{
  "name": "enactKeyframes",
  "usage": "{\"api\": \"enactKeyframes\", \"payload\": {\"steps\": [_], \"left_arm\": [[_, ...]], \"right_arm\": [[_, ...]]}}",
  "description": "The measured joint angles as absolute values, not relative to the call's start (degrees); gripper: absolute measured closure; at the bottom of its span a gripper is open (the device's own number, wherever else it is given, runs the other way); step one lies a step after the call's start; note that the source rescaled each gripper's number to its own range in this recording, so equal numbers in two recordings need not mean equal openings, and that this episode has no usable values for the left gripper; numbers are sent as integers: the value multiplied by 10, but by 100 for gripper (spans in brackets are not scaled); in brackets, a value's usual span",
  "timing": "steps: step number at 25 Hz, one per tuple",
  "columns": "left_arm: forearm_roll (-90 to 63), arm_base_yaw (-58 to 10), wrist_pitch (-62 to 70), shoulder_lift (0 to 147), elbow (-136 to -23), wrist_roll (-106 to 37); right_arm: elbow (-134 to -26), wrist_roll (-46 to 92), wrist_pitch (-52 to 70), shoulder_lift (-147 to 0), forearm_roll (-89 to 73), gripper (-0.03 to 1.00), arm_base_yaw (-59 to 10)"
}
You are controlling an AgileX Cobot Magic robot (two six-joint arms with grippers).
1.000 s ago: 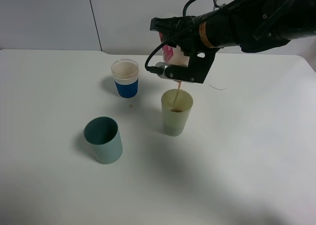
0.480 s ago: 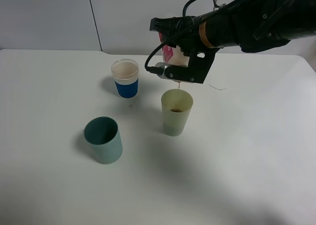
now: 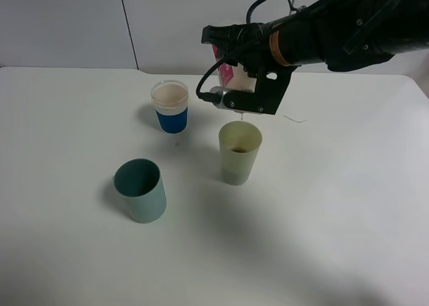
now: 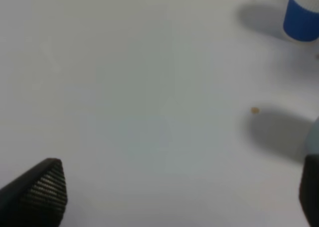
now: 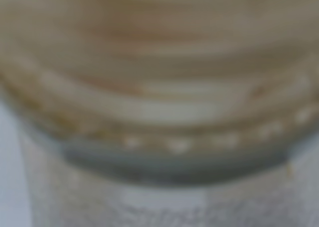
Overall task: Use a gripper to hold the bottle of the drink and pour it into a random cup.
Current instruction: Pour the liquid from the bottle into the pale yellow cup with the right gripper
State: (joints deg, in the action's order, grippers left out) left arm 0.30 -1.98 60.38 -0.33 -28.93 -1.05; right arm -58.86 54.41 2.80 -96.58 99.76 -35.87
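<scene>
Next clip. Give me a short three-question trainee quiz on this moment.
1. True or false: the right gripper holds the bottle of the drink tipped over the yellow-green cup.
2. Which cup stands farthest left in the high view? A. teal tumbler B. paper cup C. yellow-green cup
3. How many cups stand on the table?
Key: 1 true; 2 A; 3 three.

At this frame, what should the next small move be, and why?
Probably roll the right gripper back to stand the bottle upright, holding it above the cup. The bottle is tipped mouth-down over the cup, no stream falls from it, and brown drink already lies in the cup's bottom. The pour seems done, and staying above the cup would catch drips.
</scene>
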Motion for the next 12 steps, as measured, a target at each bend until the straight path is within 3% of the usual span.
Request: {"api": "enactKeyframes", "payload": {"steps": [12], "left_arm": [[3,-20,604,-3,-289,-11]], "right_arm": [[-589,575,26,-966,998,97,-365]]}}
